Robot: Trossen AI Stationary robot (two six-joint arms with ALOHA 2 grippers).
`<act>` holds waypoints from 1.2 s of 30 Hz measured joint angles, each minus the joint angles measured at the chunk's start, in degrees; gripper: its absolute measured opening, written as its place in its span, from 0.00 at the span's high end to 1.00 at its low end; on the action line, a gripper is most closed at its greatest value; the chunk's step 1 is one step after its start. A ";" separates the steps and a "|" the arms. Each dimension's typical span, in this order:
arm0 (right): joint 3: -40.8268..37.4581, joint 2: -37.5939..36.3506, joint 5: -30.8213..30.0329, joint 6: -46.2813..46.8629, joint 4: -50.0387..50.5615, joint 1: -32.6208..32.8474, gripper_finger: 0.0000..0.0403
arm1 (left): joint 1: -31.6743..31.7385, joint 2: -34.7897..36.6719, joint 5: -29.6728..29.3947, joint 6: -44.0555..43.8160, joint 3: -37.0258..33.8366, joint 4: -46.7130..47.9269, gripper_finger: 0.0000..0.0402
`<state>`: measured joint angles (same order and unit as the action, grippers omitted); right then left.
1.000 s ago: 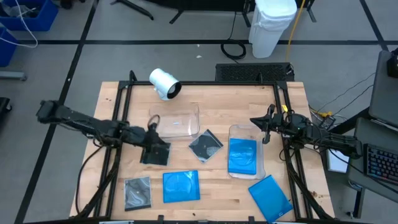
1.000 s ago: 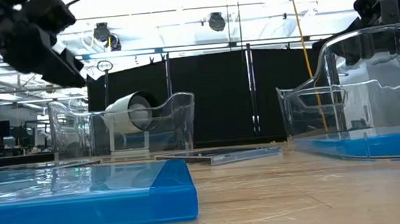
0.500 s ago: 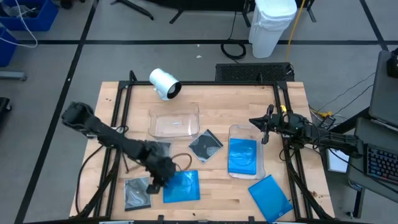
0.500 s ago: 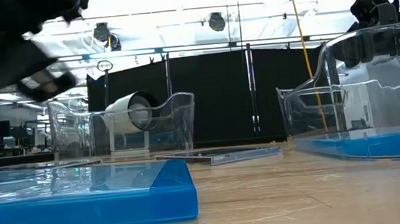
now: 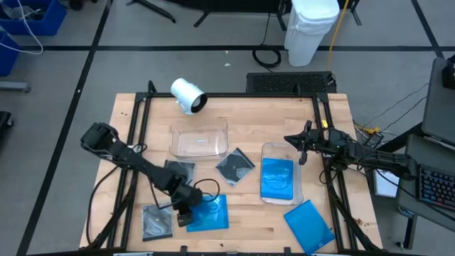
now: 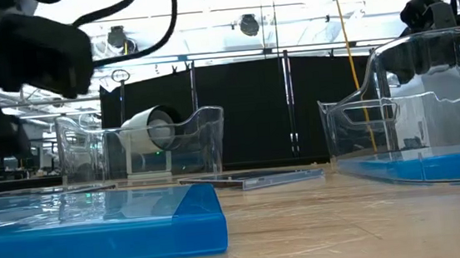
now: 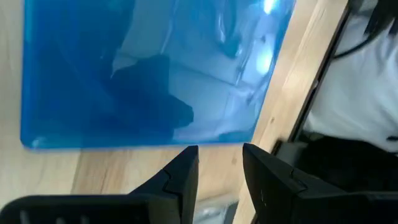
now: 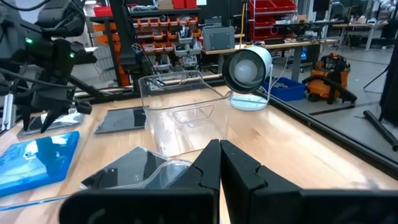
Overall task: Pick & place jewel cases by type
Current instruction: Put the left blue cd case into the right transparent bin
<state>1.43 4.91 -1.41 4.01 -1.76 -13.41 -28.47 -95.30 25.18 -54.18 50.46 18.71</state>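
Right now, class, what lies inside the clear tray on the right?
Inside the right clear tray lies one blue jewel case, flat on the floor. Anything beneath that case is covered.

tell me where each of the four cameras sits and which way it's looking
High view: overhead, looking straight down; both arms show, left gripper by a blue jewel case.
Low view: table height, looking level across; arms enter from above.
Left wrist view: close above that blue case, own fingers parted.
Right wrist view: across the table toward the white cylinder, own fingers shut.
Shared: the cylinder appears in high, low, right wrist.
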 joint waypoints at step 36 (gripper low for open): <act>0.00 0.32 0.17 -6.23 -9.14 0.00 1.00 | -7.35 0.08 -16.19 -0.28 -0.11 6.40 0.44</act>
<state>1.43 5.23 -1.23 -2.22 -10.91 -13.41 -35.82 -95.22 8.99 -54.46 50.35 25.11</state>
